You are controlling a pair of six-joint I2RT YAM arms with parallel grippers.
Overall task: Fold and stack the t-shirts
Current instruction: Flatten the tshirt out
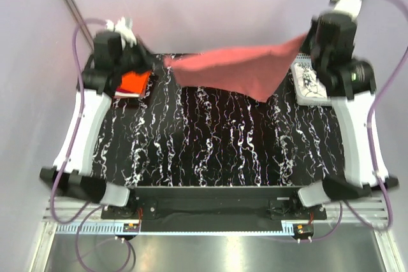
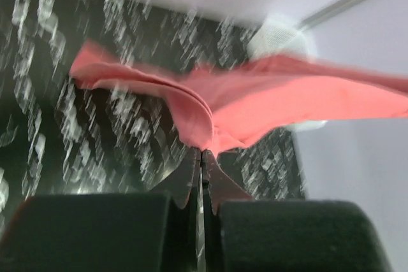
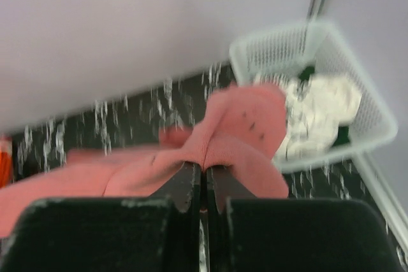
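**A:** Where is the rose tee hanging?

**B:** The rose tee [image 1: 236,68] is hanging in the air to the left of the basket [image 3: 274,52]. It is stretching between both grippers, and its middle is sagging toward the table [image 1: 210,151].

**A:** How are the grippers holding it?

**B:** The left gripper [image 2: 201,157] is pinching a folded edge, jaws clenched tight on the cloth, at the end far from the basket. The right gripper [image 3: 203,173] is clamping the other end, close beside the basket.

**A:** Are other tees showing?

**B:** A white tee [image 3: 322,109] is lying crumpled inside the basket. An orange tee [image 1: 135,83] is lying on the table well apart from the basket, under the left arm.
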